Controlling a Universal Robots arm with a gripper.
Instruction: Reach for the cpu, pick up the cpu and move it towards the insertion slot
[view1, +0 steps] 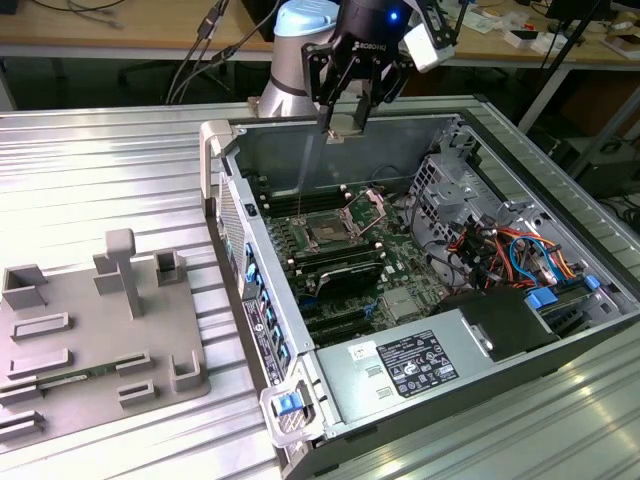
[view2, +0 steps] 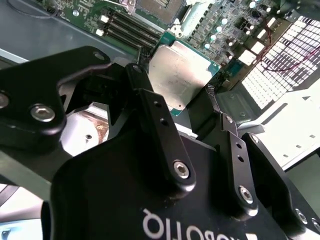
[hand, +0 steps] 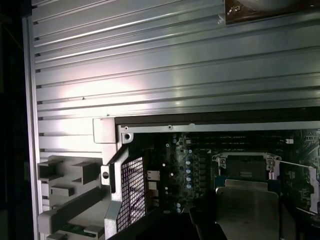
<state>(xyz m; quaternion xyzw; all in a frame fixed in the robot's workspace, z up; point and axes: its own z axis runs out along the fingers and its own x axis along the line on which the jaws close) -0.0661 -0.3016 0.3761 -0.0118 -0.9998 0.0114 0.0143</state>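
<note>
My gripper (view1: 345, 122) pinched the cpu (view1: 346, 125) by its edges and hung above the open case (view1: 420, 300), over the rear wall. In the second wrist view, my fingers (view2: 150, 95) pressed on opposite sides of the cpu (view2: 180, 75), its silvery top showing between them. The slot (view1: 328, 232) sat on the green board (view1: 390, 290) below, its latch raised. The grey fixture (view1: 90, 330) lay on the bench (view1: 100, 170), well apart, toward the exterior view's left.
</note>
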